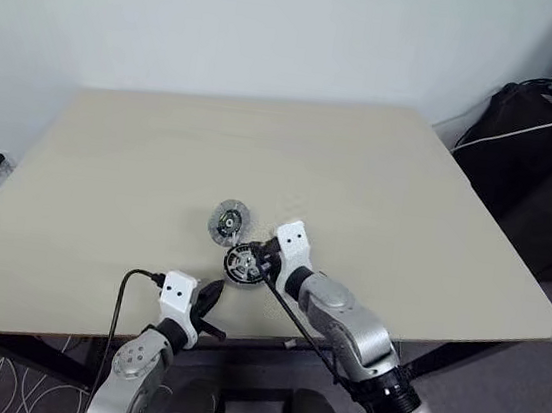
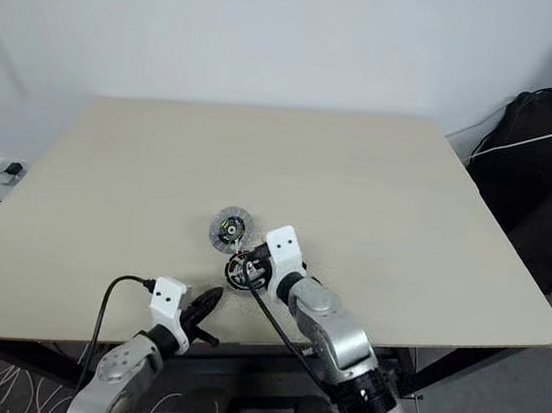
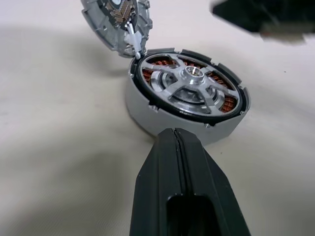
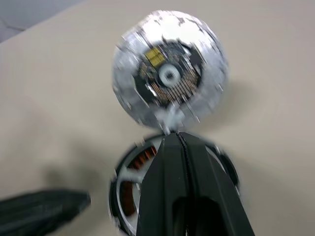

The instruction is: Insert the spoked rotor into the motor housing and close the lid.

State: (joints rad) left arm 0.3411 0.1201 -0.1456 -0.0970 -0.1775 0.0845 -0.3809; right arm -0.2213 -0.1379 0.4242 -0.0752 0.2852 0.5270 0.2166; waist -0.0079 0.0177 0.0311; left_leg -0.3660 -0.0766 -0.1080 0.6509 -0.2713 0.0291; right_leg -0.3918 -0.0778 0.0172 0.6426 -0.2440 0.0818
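**One step left: get the lid down**

Two parts look mated: the spoked rotor (image 3: 189, 91) sits inside the motor housing (image 3: 147, 110), copper windings showing between its spokes, near the front edge of the table (image 1: 380, 179). You have the lid (image 1: 227, 222) just behind it, touching the housing rim at one point and tilted up off the table, circuit face toward the camera. It looks joined there by a small pale tab, though I can't tell if that is a hinge.

Your right gripper (image 1: 262, 257) hangs over the housing, fingers (image 4: 184, 177) pressed together, holding nothing. Your left gripper (image 1: 210, 301) sits nearer the table edge, aimed at the housing, also fully closed and empty.

How I'd run the close:
- Use the closed right fingertips as a pusher. Go round behind the lid's raised edge, not over the rotor.
- Tip the lid forward onto the housing slowly, so it swings about the contact point rather than skidding.
- Bring the left gripper against the near wall of the housing as a stop; that part will likely slide on the smooth table.
- Press at the lid's centre to finish, not at one edge, or it seats crooked.
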